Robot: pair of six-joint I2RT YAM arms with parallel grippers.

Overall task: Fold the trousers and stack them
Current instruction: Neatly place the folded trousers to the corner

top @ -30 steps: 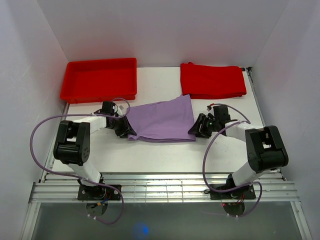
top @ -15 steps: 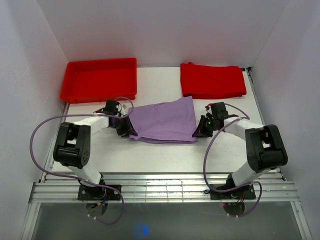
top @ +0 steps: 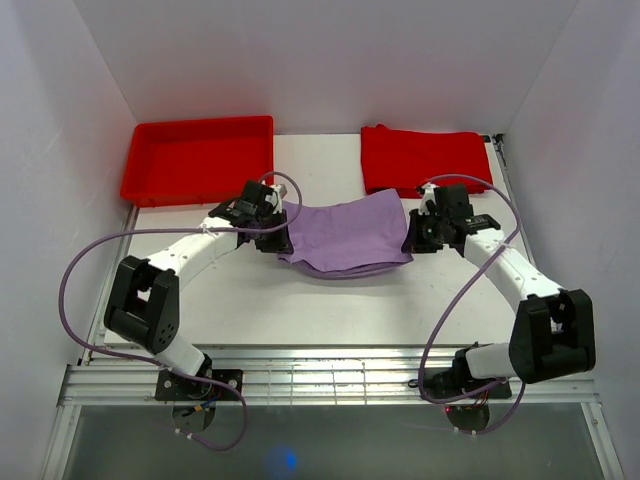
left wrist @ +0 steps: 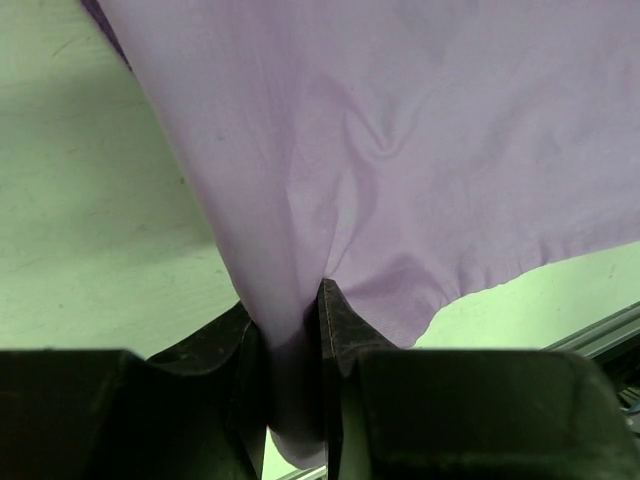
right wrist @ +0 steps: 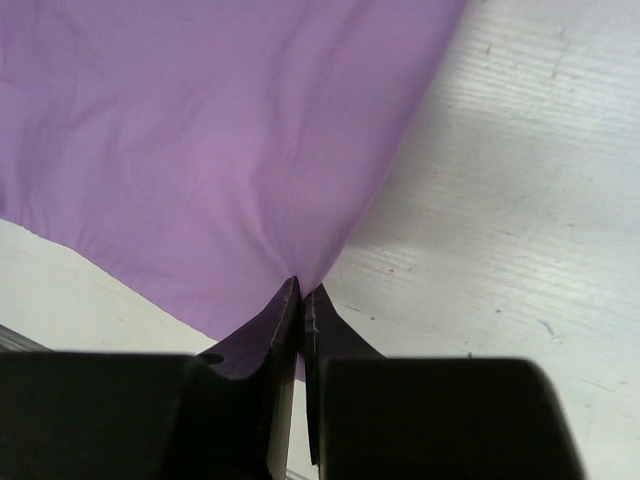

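The lilac trousers (top: 345,235) are folded into a compact piece and hang lifted between my two grippers over the middle of the table, sagging in the centre. My left gripper (top: 283,236) is shut on their left edge; in the left wrist view the fabric (left wrist: 400,150) is bunched between the black fingers (left wrist: 340,330). My right gripper (top: 412,236) is shut on their right edge; in the right wrist view the cloth (right wrist: 220,150) runs into the closed fingertips (right wrist: 285,310). No white stripes show.
A red plastic tray (top: 198,158) stands at the back left. A folded red cloth (top: 425,160) lies at the back right. Bare white table (top: 330,300) lies in front of the trousers; walls close in on both sides.
Both grippers closed on the trousers' near corners, then rose and moved toward the back. The trousers came off the table and now hang between them.
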